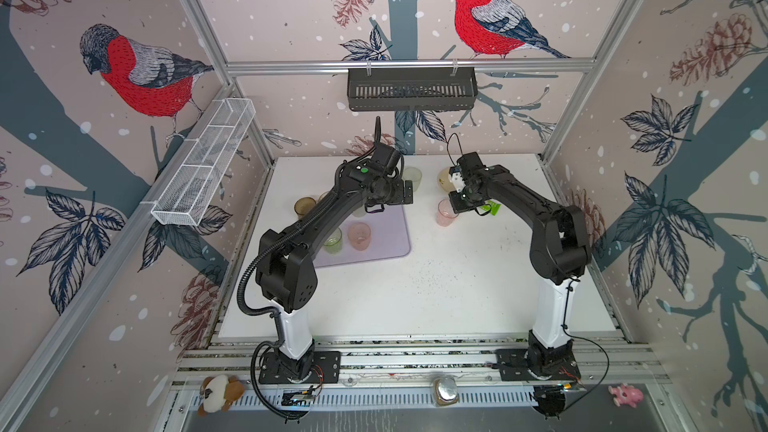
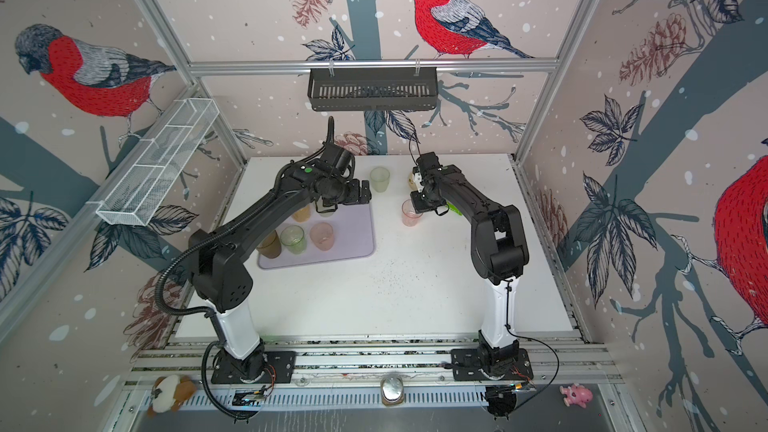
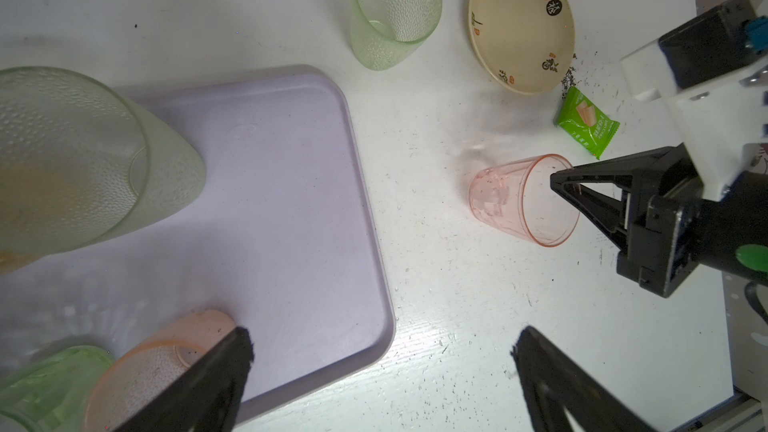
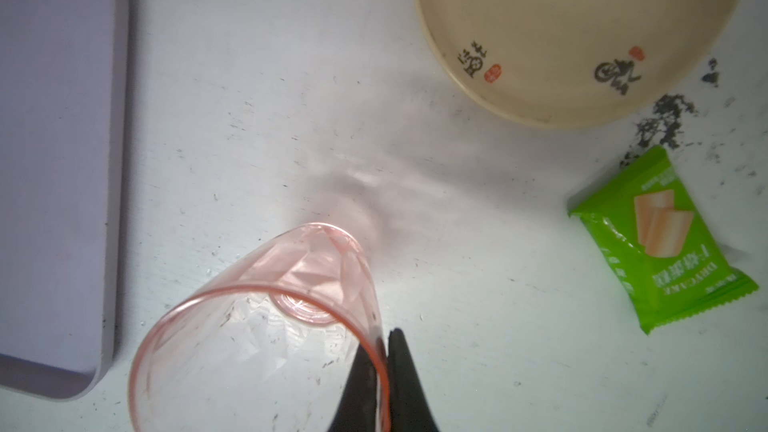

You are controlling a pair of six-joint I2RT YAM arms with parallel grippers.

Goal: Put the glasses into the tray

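Top views: tray (image 2: 353,243) holds at least five glasses (image 2: 293,239). Two wait outside on the table (image 2: 415,292): pale glass (image 2: 380,179) and, just beside the tray, pink glass (image 2: 410,213).

Left wrist: left gripper (image 3: 384,340) spread wide, empty, over the tray's edge.

Right wrist: right gripper (image 4: 382,342) pinched onto the pink glass's rim. Can't tell if it is lifted. Judged over halfway.

The side of the tray (image 3: 282,201) toward the clear pink glass (image 3: 511,201) lies bare, so I can come down there. Its opposite side is crowded: a pale glass (image 3: 83,151), a frosted pink glass (image 3: 141,367) and a green glass (image 3: 45,380) stand close together. Between the tray and the clear pink glass the table (image 3: 436,284) is open. Off the tray's far corner stands a second pale glass (image 3: 395,10), then a plate (image 3: 519,22) and a snack packet (image 3: 586,122).
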